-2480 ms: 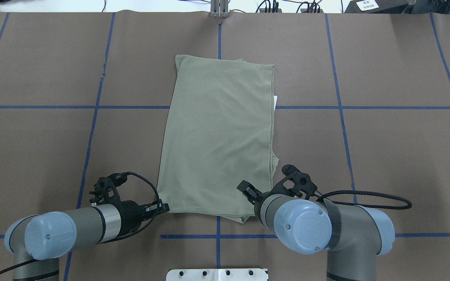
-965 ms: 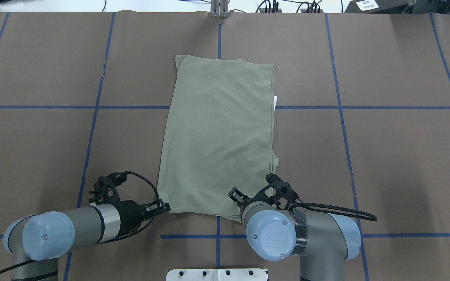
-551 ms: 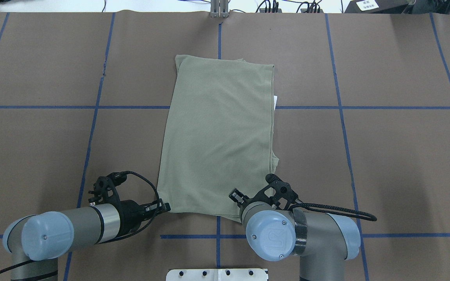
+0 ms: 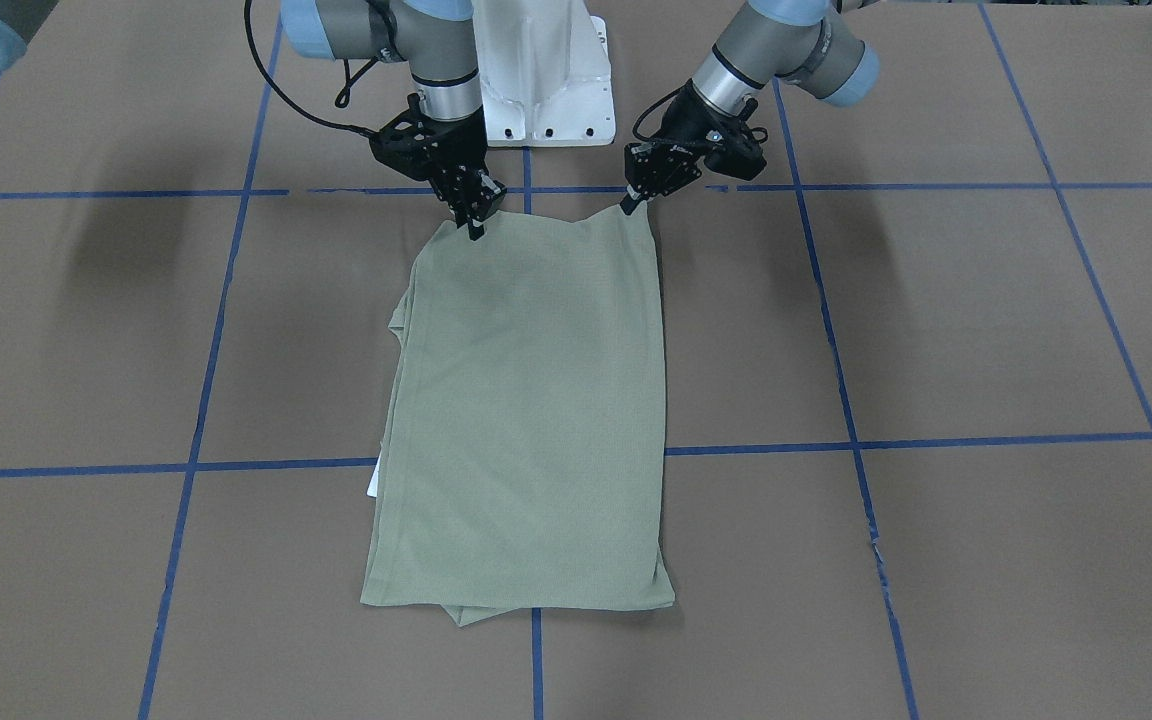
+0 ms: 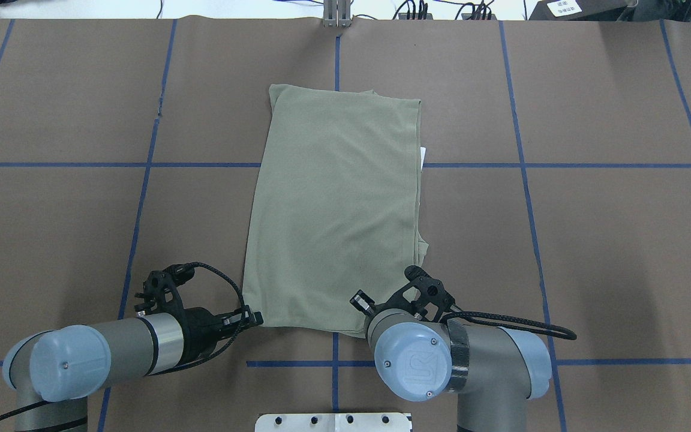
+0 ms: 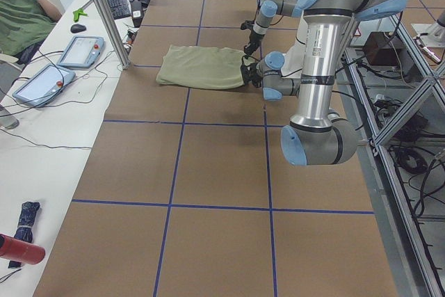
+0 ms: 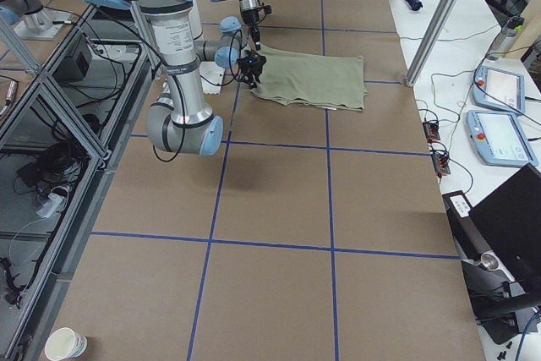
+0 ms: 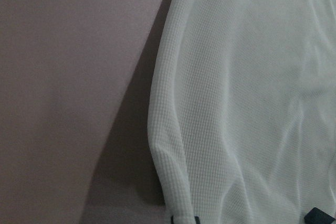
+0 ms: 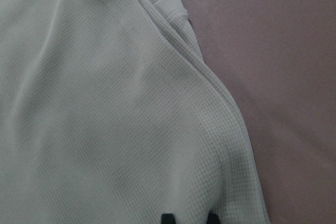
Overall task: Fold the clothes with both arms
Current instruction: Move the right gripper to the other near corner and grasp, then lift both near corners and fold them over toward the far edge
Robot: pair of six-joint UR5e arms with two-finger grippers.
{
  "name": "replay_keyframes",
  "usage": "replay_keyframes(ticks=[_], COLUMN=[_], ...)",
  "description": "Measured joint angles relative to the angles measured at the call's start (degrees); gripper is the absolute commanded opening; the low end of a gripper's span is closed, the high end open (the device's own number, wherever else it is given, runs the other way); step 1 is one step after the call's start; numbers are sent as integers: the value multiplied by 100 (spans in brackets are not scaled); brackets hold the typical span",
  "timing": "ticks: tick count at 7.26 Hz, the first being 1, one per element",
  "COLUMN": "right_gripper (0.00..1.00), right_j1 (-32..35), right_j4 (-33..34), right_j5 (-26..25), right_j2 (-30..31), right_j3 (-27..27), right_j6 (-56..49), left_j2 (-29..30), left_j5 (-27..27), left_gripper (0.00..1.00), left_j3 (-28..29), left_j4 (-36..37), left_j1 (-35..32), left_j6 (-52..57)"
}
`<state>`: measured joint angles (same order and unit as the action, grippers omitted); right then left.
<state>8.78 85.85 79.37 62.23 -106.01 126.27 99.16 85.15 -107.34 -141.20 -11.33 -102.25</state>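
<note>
Shifted inward since earlier, the right gripper (image 4: 477, 232) is closing on the shirt's (image 5: 336, 204) near corner; the left gripper (image 4: 628, 205), unmoved, grips the other corner. Folded into a long rectangle, the shirt lies mid-table (image 5: 591, 240), brown surface open on every side.

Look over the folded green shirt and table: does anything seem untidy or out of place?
Mostly neat. The shirt shows a white tag poking from one long edge, and an under-layer sticks out at its far end, so the edges don't line up.
</note>
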Motion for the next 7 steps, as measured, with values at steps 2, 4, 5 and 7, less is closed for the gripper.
replay_keyframes(ticks=[2,4,5,7], right_gripper=[0,0,0,0], right_j1=[23,133,190,272], right_j4=[27,394,845,2029], right_j5=[12,211,390,786], right_j2=[1,38,37,-57], right_j3=[-78,-666,-1199,-2462], right_j6=[-35,-108,-131,-149], left_j2=[3,-57,-125,-153], left_j5=[22,437,700,1293], left_gripper=[0,0,0,0], left_j3=[-31,-402,-829,-2214], left_j4=[7,129,389,1669], left_j1=[0,-63,-99,-127], left_j6=[12,47,52,55])
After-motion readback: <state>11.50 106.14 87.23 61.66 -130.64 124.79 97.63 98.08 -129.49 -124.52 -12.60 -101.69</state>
